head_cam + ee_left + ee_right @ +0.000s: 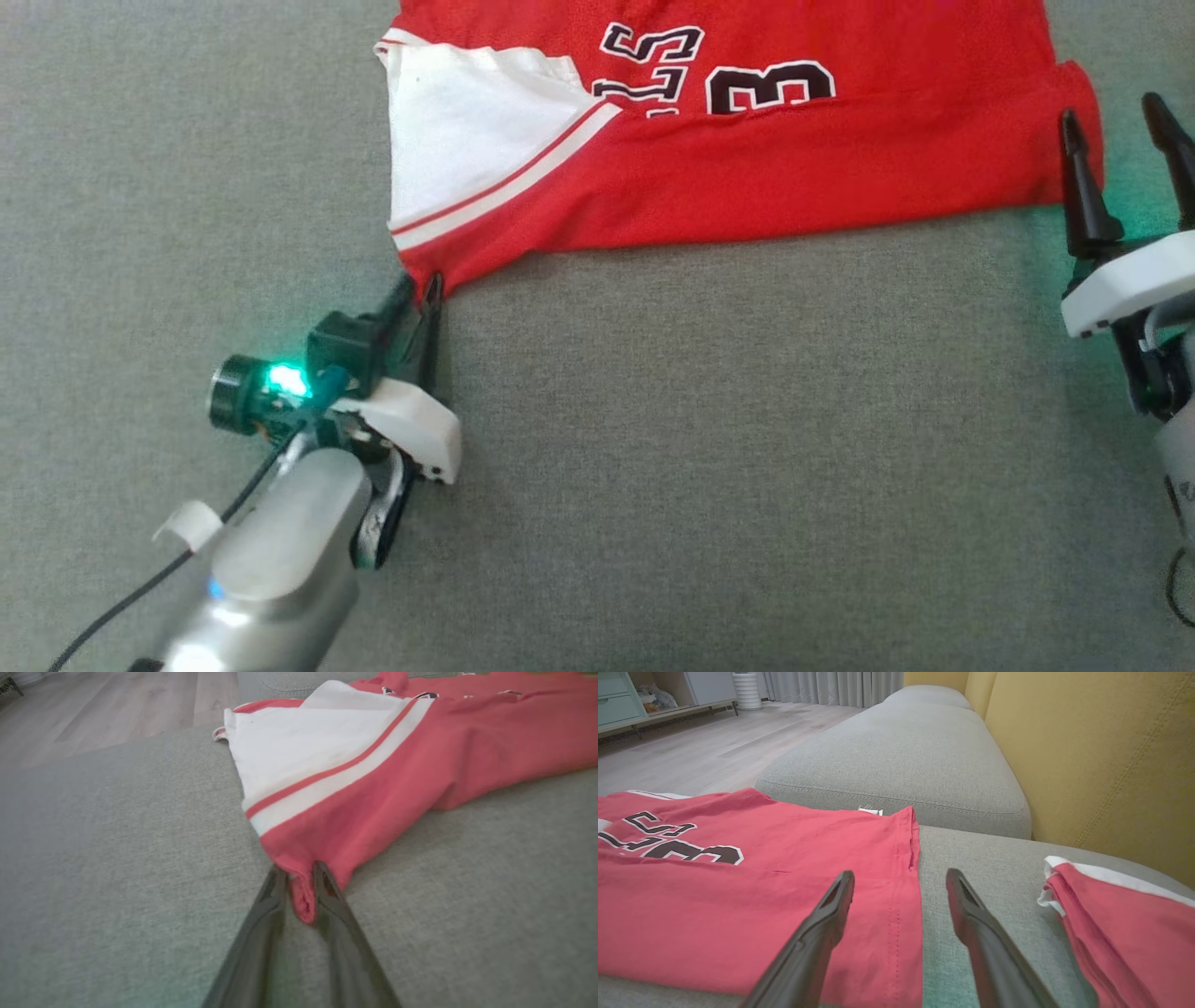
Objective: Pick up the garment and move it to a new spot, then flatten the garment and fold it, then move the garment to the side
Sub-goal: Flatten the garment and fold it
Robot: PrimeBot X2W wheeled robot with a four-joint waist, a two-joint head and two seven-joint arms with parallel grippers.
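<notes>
Garment (pixel 747 159), a red jersey, lies flat toward the far edge of a gray cushion (pixel 700 448). Left gripper (pixel 420 289) pinches its near-left corner. The right gripper (pixel 1120 131), fingers apart, seemingly straddles its right hem.

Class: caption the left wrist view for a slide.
Left gripper pinches a corner of the red jersey on grey cushion.

Place: a home, most likely a living room.
Seating: grey fabric sofa cushions (pixel 896 751), with a yellow padded back (pixel 1092 756) beside them.
Floor: pale wooden boards (pixel 700 751).
Far end: long grey curtains (pixel 831 686) reaching the floor.
Furniture: a low cabinet (pixel 626 700) with pale green drawers.
</notes>
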